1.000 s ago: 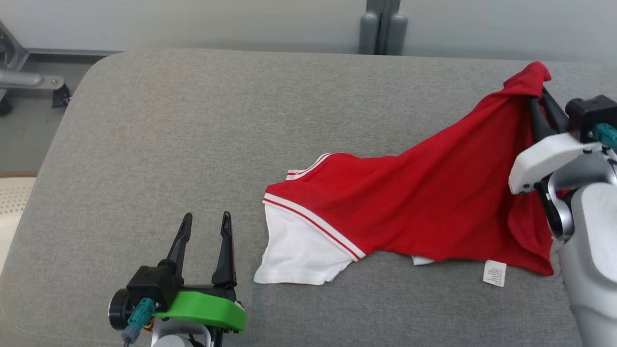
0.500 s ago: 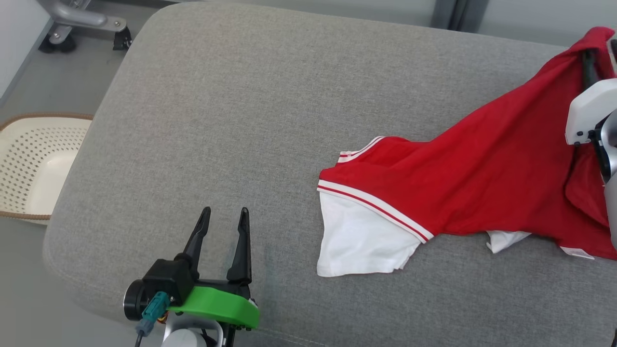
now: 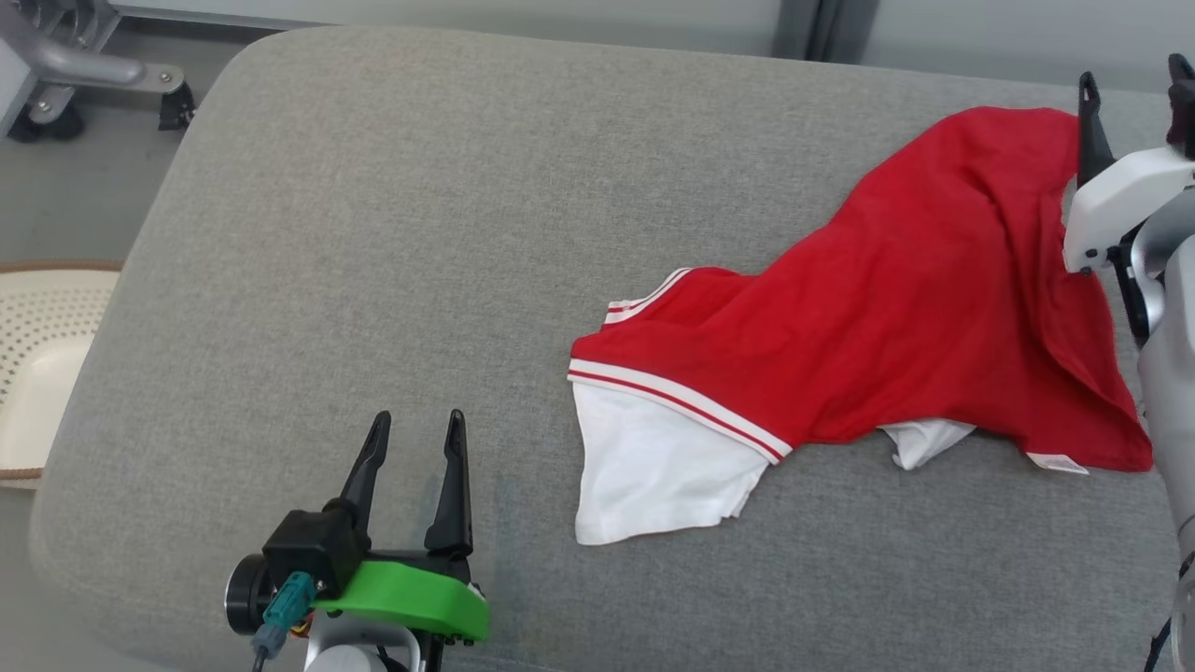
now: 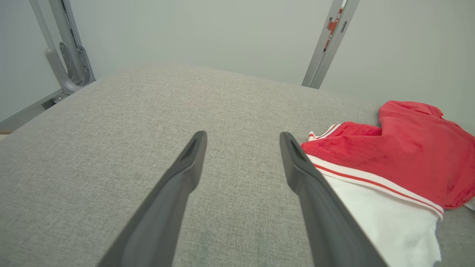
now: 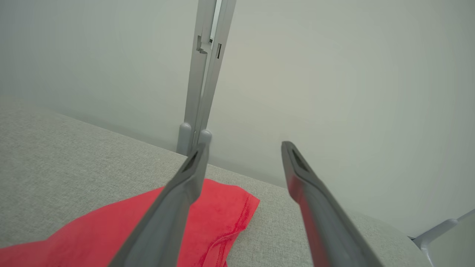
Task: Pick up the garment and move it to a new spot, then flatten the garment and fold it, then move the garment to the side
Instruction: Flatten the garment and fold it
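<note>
The garment (image 3: 868,308) is a red shirt with white, red-striped sleeves, lying rumpled across the right half of the grey cushion (image 3: 392,243). Its white sleeve (image 3: 653,467) points toward the near edge. My right gripper (image 3: 1131,77) hangs open above the shirt's far right corner, with nothing between its fingers; in the right wrist view that gripper (image 5: 243,148) is above the red hem (image 5: 222,211). My left gripper (image 3: 416,425) rests open at the lower left, left of the sleeve. In the left wrist view the left gripper (image 4: 243,137) points along bare cushion, the garment (image 4: 400,148) lying to its right.
A cream perforated basket (image 3: 37,364) stands on the floor to the left of the cushion. A grey metal frame on castors (image 3: 84,65) is at the far left. A grey post (image 3: 822,28) rises behind the cushion against the pale wall.
My right gripper has opened and let go of the red corner, which has dropped onto the cushion. The head camera has shifted, so the whole scene has slid. The left gripper stays open.
</note>
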Controlling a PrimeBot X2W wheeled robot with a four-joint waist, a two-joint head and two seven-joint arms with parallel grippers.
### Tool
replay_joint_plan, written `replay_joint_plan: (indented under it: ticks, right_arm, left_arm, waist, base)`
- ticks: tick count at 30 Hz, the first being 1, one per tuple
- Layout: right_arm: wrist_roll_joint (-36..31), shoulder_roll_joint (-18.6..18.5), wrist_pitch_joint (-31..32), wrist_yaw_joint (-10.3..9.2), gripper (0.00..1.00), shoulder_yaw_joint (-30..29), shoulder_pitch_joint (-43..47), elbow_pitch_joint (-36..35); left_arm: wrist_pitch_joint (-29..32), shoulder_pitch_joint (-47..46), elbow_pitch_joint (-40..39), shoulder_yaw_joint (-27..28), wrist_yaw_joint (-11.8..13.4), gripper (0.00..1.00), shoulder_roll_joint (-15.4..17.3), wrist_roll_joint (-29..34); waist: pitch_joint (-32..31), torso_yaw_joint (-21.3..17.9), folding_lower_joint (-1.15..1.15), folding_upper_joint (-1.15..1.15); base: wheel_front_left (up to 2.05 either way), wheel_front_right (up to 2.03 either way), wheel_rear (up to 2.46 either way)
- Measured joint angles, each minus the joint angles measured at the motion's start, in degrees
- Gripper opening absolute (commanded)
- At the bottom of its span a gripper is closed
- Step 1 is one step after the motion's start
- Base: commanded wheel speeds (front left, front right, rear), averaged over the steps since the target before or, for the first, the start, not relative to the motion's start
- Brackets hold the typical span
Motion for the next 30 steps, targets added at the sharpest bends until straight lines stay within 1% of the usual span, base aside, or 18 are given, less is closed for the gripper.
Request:
replay_joint_plan:
  ticks: [4, 7, 10, 13, 16, 20, 23, 27, 30]
  right_arm:
    - [4.33, 0.96, -0.38, 0.0, 1.0, 1.71, 4.28, -2.54]
    - [8.17, 2.41, -0.46, 0.0, 1.0, 3.26, 8.54, -8.49]
    - [12.56, 3.98, -0.52, 0.0, 1.0, 4.32, 14.99, -15.63]
    - [15.27, 4.69, -0.52, 0.0, 1.0, 4.61, 21.5, -22.16]
    - [18.01, 6.93, -0.52, 0.0, 1.0, 3.98, 27.86, -28.49]
    - [19.04, 9.91, -0.52, -0.01, 1.0, 2.47, 36.91, -37.0]
    - [19.15, 11.96, -0.52, -0.01, 1.0, 2.25, 42.82, -41.74]
    - [19.33, 13.59, -0.53, 0.0, 1.0, 3.89, 47.83, -45.51]
    - [19.62, 14.13, -0.52, 0.0, 1.0, 5.09, 49.4, -46.58]
  left_arm:
    - [0.01, 0.65, 0.34, 0.36, -0.15, 1.0, 0.0, 0.45]
    - [0.01, 0.8, 0.75, 0.59, -0.2, 1.0, -0.01, 0.78]
    - [0.0, 0.9, 1.31, 0.78, -0.32, 1.0, -0.01, 0.99]
    - [0.0, 1.15, 1.66, 1.03, -0.35, 1.0, -0.01, 0.99]
    - [0.0, 1.87, 1.96, 1.3, -0.4, 1.0, -0.01, 0.98]
    - [0.0, 2.35, 1.96, 1.43, -0.58, 1.0, -0.01, 0.38]
    - [0.01, 3.29, 1.64, 1.65, -0.64, 1.0, -0.02, -1.01]
    - [0.0, 5.08, 0.9, 2.68, -0.59, 1.0, -0.01, -1.85]
    - [0.01, 6.68, 0.21, 3.12, -0.57, 1.0, -0.01, -1.81]
  waist:
    - [-1.62, -2.76, 0.0, 0.0]
    - [-2.87, -4.9, 0.0, 0.0]
    - [-4.2, -7.08, 0.0, 0.0]
    - [-5.45, -8.93, 0.0, 0.0]
    - [-6.73, -10.54, 0.0, 0.0]
    - [-8.33, -12.29, 0.0, 0.0]
    - [-9.38, -13.19, 0.0, 0.0]
    - [-10.46, -14.08, -0.01, 0.0]
    - [-11.1, -14.58, -0.01, 0.0]
  base:
    - [0.0, 0.0, 0.0]
    - [0.0, 0.0, 0.0]
    - [0.0, 0.0, 0.0]
    - [0.0, 0.0, 0.0]
    - [0.0, 0.0, 0.0]
    - [0.0, 0.0, 0.0]
    - [0.0, 0.0, 0.0]
    - [0.0, 0.0, 0.0]
    - [0.0, 0.0, 0.0]
